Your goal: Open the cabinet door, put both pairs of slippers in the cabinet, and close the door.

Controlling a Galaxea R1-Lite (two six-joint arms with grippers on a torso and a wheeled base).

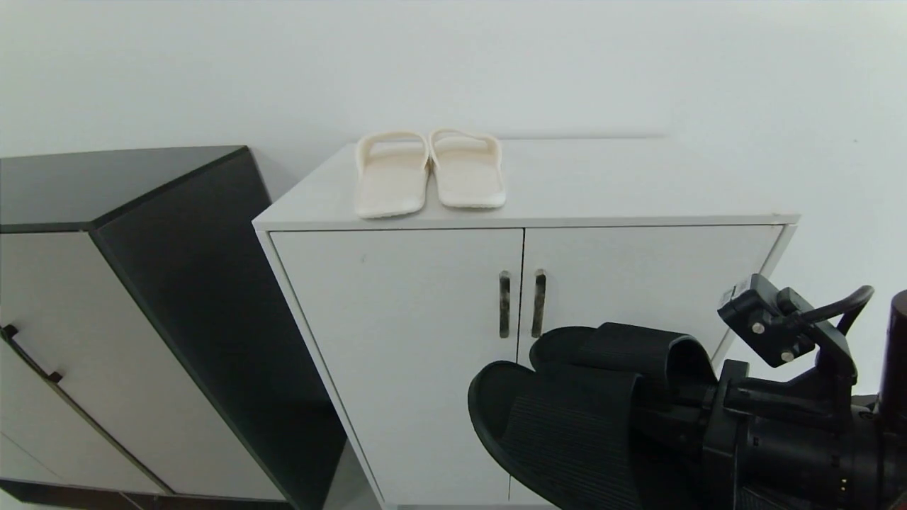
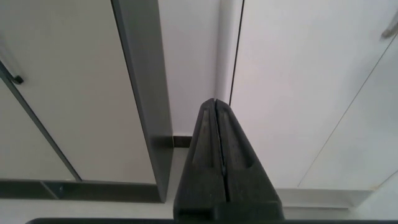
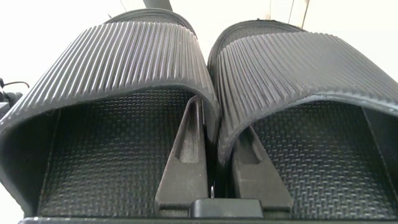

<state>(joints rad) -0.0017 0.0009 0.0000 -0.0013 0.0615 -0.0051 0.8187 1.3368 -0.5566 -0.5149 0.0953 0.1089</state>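
- Your right gripper [image 3: 219,127] is clamped on the black slippers [image 1: 567,404]: one finger sits inside each slipper, and the two inner side walls are pinched together between them
- Your left gripper [image 2: 215,112] has its jaws pressed flat against each other, with nothing held
- In the head view the black slippers hang off the ground in front of the white cabinet [image 1: 602,177], at about 5 o'clock from the handles [image 1: 504,303]; they sit side by side, rounded ends away from the gripper, toward 9 o'clock
- Both doors [image 1: 638,262] of the white cabinet are shut, and the two dark upright handles stand just beside each other, one on each side of the centre seam
- The cream slippers [image 1: 429,170] lie flat on top of the white cabinet, at about 11 o'clock from the handles; the two touch side by side, straps at the far end toward 12 o'clock, heels near the front edge
- A dark cabinet [image 1: 177,283] with pale fronts stands at 9 o'clock of the white one, with a narrow gap between them
- In the left wrist view your left gripper points toward that gap
- A plain white wall [image 1: 638,71] rises behind both cabinets
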